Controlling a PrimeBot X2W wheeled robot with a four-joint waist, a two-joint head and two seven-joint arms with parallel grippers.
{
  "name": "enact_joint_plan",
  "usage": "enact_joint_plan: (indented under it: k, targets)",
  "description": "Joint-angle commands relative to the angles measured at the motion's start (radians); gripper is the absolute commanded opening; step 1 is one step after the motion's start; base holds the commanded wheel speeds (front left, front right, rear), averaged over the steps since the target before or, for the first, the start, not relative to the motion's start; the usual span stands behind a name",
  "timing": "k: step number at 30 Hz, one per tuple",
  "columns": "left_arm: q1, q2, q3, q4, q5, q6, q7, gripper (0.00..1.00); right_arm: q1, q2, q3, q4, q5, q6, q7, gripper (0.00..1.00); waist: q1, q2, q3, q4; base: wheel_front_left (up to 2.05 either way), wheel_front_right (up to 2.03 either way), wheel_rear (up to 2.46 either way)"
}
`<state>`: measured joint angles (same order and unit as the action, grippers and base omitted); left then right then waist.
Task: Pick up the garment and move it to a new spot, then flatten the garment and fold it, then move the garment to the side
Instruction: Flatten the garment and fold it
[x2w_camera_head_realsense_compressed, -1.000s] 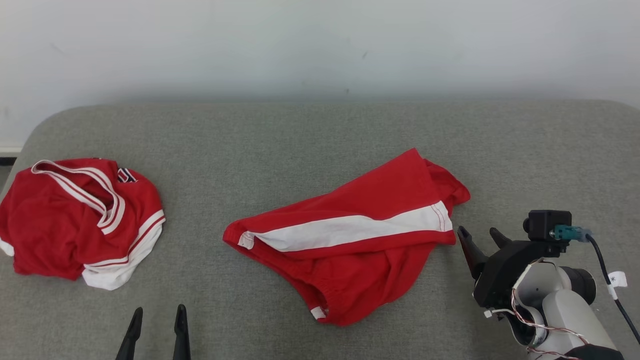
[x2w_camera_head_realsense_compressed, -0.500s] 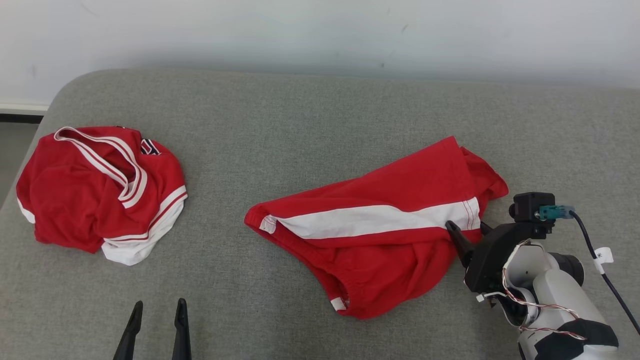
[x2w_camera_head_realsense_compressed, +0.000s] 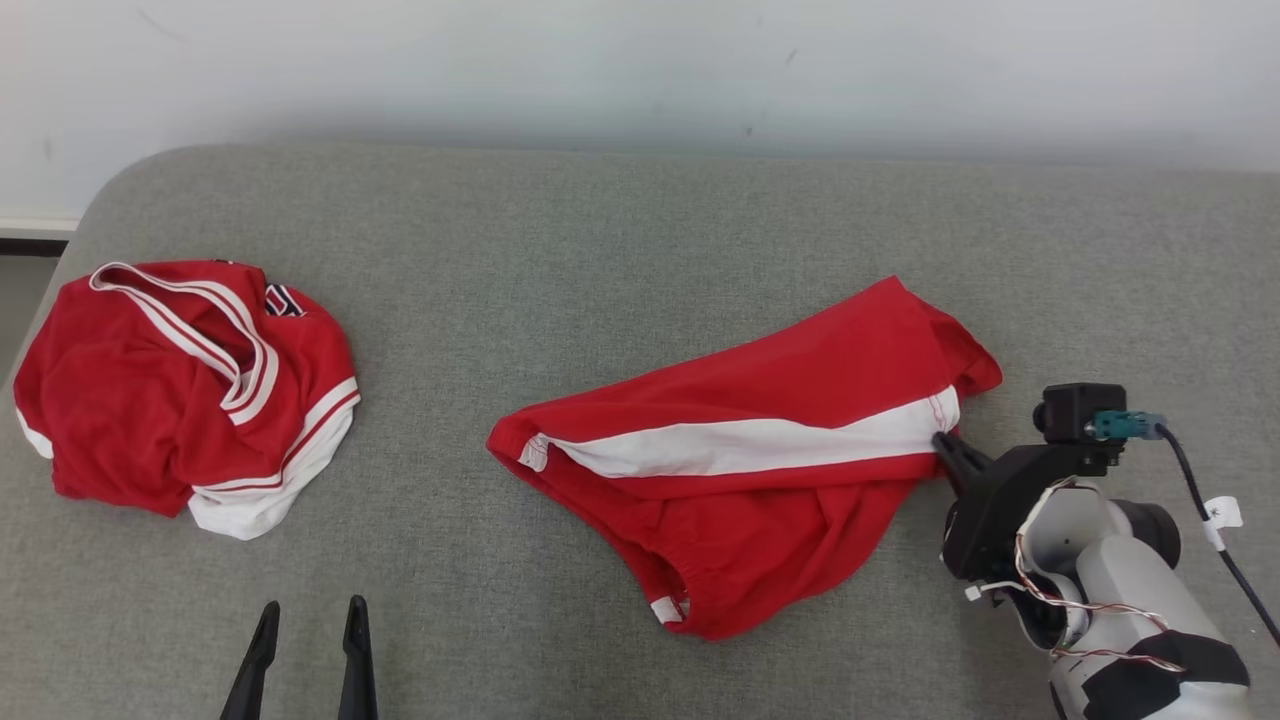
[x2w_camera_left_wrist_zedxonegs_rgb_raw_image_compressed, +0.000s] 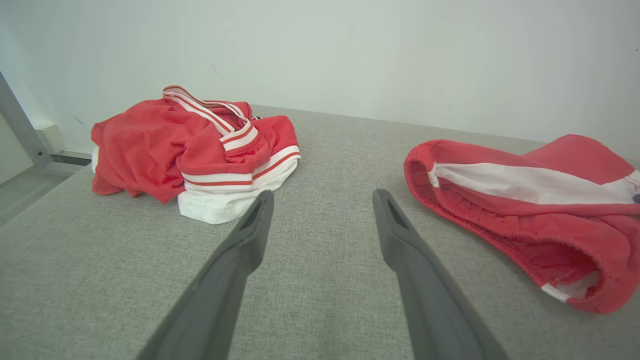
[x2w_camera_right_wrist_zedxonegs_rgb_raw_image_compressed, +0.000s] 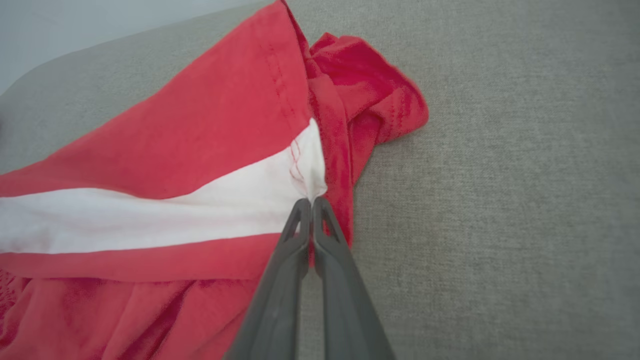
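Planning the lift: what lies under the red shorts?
The grey fabric surface surrounds the shorts; whatever lies beneath is covered. The right gripper pinches their white-striped hem.

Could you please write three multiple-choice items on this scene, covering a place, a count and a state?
1. In the head view, the jersey lies: A) left of the shorts B) right of them C) on them.
2. Red garments on the grey surface: A) one B) two C) three.
3. The right gripper is: A) wide open B) shut on the shorts' hem C) shut on the jersey.
Answers: 1 A, it sits far left, apart; 2 B, jersey plus shorts; 3 B, closed fingertips pinch the white stripe's end.
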<state>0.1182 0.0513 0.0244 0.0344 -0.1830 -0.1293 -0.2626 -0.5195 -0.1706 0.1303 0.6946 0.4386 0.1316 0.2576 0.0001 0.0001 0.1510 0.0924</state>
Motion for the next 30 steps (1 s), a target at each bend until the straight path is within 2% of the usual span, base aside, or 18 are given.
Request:
enact_joint_plan:
  k: [1, 11, 17, 23, 28, 29, 30]
  targets:
    - [-0.007, -0.002, 0.004, 0.003, 0.002, -0.001, -0.003, 1.00, -0.006, -0.017, 0.001, -0.007, 0.002, -0.002, -0.018, 0.00, -0.0001, -0.0001, -0.005, -0.006, 0.00, 0.00, 0.00]
    - [0.008, -0.001, 0.013, 0.004, -0.007, 0.000, -0.003, 1.00, 0.089, -0.078, -0.074, -0.092, 0.003, -0.002, -0.084, 0.00, -0.0001, -0.0001, -0.035, -0.034, 0.00, 0.00, 0.00]
    - [0.016, -0.002, 0.018, 0.007, -0.017, 0.002, -0.003, 1.00, 0.220, -0.099, -0.166, -0.217, -0.012, -0.002, -0.046, 0.00, -0.0001, -0.0001, -0.048, -0.067, 0.00, 0.00, 0.00]
    - [0.003, -0.001, 0.012, 0.012, -0.019, 0.001, -0.003, 1.00, 0.336, -0.069, -0.287, -0.296, -0.073, -0.002, -0.002, 0.00, -0.0001, -0.0001, -0.054, -0.094, 0.00, 0.00, 0.00]
    - [-0.002, -0.001, 0.006, 0.017, -0.018, 0.001, -0.003, 1.00, 0.389, -0.024, -0.348, -0.321, -0.130, -0.002, 0.013, 0.00, -0.0001, -0.0001, -0.064, -0.104, 0.00, 0.00, 0.00]
    - [-0.001, -0.001, 0.004, 0.018, -0.017, 0.001, -0.003, 1.00, 0.397, -0.014, -0.360, -0.322, -0.144, -0.002, 0.010, 1.00, -0.0001, -0.0001, -0.067, -0.105, 0.00, 0.00, 0.00]
    - [0.000, -0.002, 0.003, 0.019, -0.017, 0.001, -0.003, 1.00, 0.404, -0.003, -0.368, -0.325, -0.156, -0.002, 0.005, 1.00, -0.0001, -0.0001, -0.072, -0.105, 0.00, 0.00, 0.00]
